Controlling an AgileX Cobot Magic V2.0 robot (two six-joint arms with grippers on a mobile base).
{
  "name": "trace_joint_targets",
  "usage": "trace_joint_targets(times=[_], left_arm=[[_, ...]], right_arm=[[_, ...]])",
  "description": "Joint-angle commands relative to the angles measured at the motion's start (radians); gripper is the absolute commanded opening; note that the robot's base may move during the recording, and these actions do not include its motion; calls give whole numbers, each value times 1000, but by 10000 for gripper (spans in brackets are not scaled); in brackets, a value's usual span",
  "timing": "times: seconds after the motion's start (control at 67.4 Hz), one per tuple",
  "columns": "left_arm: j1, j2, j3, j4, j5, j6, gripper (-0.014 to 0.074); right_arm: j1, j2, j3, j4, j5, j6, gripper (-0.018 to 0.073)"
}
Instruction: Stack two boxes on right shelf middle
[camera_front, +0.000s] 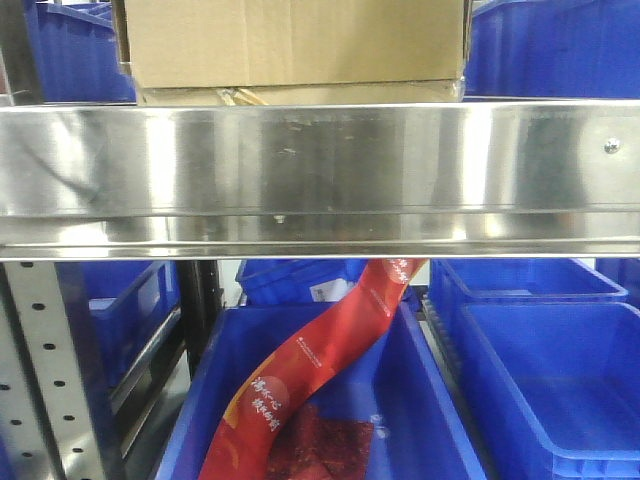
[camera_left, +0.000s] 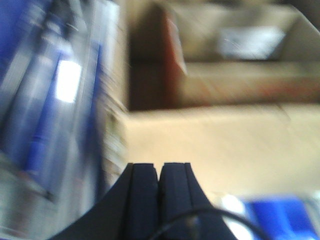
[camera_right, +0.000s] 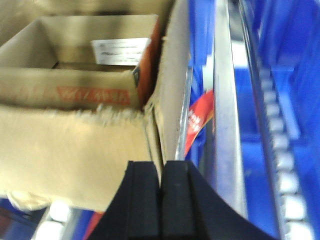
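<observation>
Visibly two boxes (camera_front: 295, 45) stacked, one shelf (camera_front: 320, 175)

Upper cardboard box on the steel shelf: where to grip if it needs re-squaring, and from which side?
Not by one gripper: the upper box spans far wider than either pair of fingers. Press it between both arms on its two end walls, left and right, coming in from the front above the shelf lip. It sits on a flatter box, so its bottom edge offers no gap. Both grippers look shut now.
</observation>
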Motion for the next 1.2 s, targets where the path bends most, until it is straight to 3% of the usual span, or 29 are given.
trace_joint_targets(times=[0.0, 0.252, 0.371, 0.608, 0.742, 0.905, 1.187], left_arm=[[-11, -78, 115, -31, -132, 16, -92], [-11, -385, 643, -43, -667, 16, -92], [-9, -527, 865, -35, -830, 16, -92], [-7, -846, 1200, 0, -863, 16, -92], [-7, -1009, 1317, 43, -853, 16, -92], [-7, -1159, 1368, 49, -853, 16, -92], [-7, -1264, 1368, 50, -859, 16, -92]], right_arm=[[-3, -66, 84, -9, -99, -27, -168], [-3, -283, 501, -15, -533, -27, -168], [-3, -402, 724, -15, -714, -27, -168], [-3, -692, 1055, -58, -898, -27, -168], [-3, -834, 1150, -78, -884, -27, -168], [-3, -970, 1160, -78, -860, -27, -168], [-3, -1040, 1160, -78, -867, -27, -168]])
